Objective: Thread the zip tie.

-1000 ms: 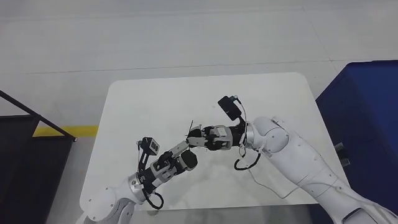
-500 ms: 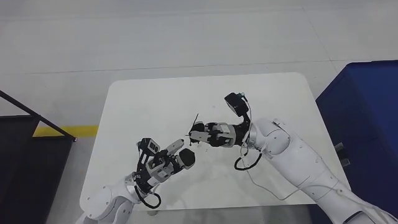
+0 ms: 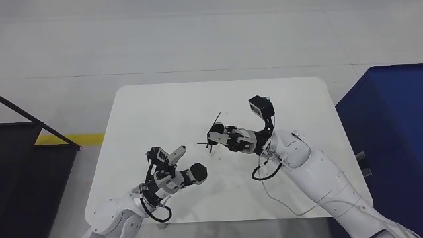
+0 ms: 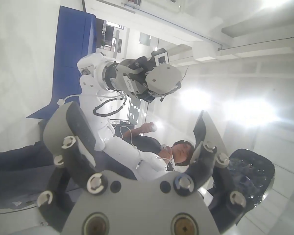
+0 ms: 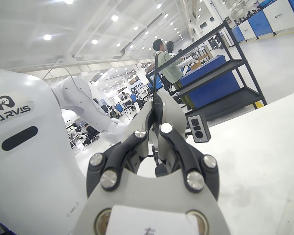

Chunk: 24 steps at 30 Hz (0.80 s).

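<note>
Alignment looks key: right gripper pinches zip tie; left gripper, agape and empty over table's middle, must meet it squarely.

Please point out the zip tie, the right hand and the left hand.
zip tie (image 5: 156, 79): right wrist view, on the thin free strip.
right hand (image 5: 156, 101): right wrist view, where its closed tips meet.
left hand (image 4: 137, 111): left wrist view, midway between its open tips.
</note>
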### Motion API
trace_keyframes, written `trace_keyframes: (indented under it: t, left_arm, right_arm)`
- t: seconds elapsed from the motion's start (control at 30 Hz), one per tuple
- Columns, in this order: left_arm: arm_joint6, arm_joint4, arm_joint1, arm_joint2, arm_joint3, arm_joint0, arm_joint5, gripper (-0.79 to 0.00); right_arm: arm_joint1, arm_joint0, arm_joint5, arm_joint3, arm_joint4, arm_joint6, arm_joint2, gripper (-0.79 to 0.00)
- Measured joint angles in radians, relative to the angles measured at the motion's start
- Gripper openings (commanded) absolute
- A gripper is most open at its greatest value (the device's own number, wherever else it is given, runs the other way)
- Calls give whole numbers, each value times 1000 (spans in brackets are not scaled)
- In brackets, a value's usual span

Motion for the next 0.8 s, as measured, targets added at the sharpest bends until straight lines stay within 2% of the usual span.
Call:
trace_keyframes:
  t: [0.1, 0.17, 0.2, 0.23, 0.27, 0.37, 0.5, 0.7, 0.8]
  left_arm:
    - [18, -57, -4, 4, -4, -1, -12, -9]
    - [29, -95, -8, 14, -3, -2, -34, -166]
    - [33, -111, -10, 19, -3, -2, -42, -219]
    - [35, -130, -12, 24, -4, -2, -46, -234]
    - [36, -139, -12, 25, -5, -3, -46, -228]
    - [44, -128, -13, 20, -8, -4, -55, -283]
    - [49, -104, -13, 23, -4, -1, -76, -225]
    - [58, -70, -15, 30, -9, 5, -110, -311]
    - [55, -71, -16, 33, -13, 6, -109, -308]
  right_arm:
    - [-1, -8, 23, -7, -27, -4, 5, -785]
    - [-3, -14, 41, -8, -38, -6, 4, -785]
    - [-4, -15, 45, -8, -39, -6, 4, -785]
    - [-4, -15, 47, -8, -38, -5, 3, -785]
    - [-4, -15, 47, -8, -38, -5, 3, -785]
    - [-4, -15, 46, -7, -37, -5, 3, -785]
    - [-4, -15, 46, -7, -37, -5, 3, -785]
    - [-4, -15, 46, -7, -37, -5, 3, -785]
    - [-4, -15, 46, -7, -37, -5, 3, -785]
